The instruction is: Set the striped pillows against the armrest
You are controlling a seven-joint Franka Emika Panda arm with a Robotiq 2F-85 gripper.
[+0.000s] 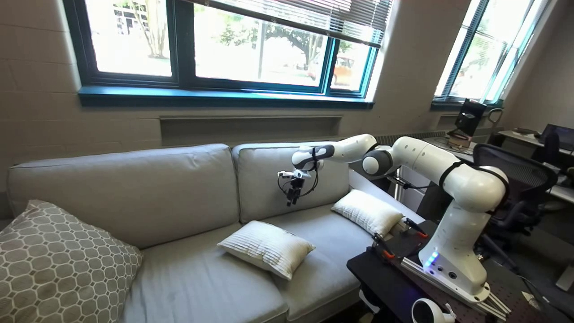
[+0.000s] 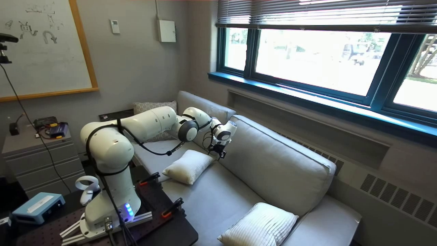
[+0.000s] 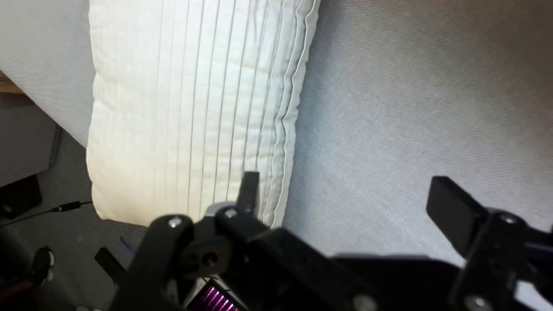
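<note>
On the light-beige woven-fabric sofa [image 1: 193,273], one square, cream, pleated pillow [image 1: 267,246] lies mid-seat, a matching pillow [image 2: 261,225] beside the padded armrest [image 2: 327,220]; the black two-finger tool [image 3: 348,198] stands wide.

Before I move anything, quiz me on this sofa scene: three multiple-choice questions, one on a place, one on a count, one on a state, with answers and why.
1. Where is the lattice-patterned cushion?
A. On the windowsill
B. On the sofa
C. On the office chair

2. How many striped pillows are there?
A. Two
B. Four
C. Five

3. What state is the end effector in?
A. Shut on a pillow
B. Shut and empty
C. Open

1: B, it rests at one end in both exterior views.
2: A, one lies beside the armrest, the other farther along.
3: C, the wrist view shows its fingers spread, nothing gripped.
</note>
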